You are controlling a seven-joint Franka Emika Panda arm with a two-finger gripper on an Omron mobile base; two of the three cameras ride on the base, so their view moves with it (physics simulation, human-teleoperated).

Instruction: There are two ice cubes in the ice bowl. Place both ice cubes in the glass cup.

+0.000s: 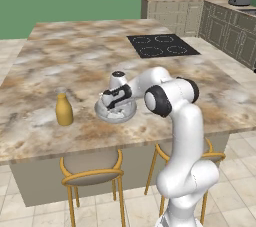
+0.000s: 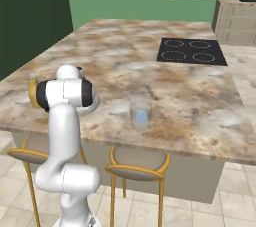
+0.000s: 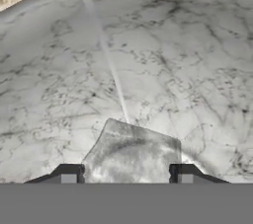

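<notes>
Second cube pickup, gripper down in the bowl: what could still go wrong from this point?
The ice cube sits between the gripper fingertips, but low at their ends, so it may slip out on lifting. The gripper works inside the ice bowl, so a sideways pull could drag it. The glass cup, already holding one cube, is narrow; a loose release could miss it.

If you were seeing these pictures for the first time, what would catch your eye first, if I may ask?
The white arm bends down over the marble island, its gripper lowered into the ice bowl near the front edge. In the hand view, an ice cube sits between the fingertips. To the bowl's right, the glass cup already holds a bluish cube; a yellow bottle stands to the left.
</notes>
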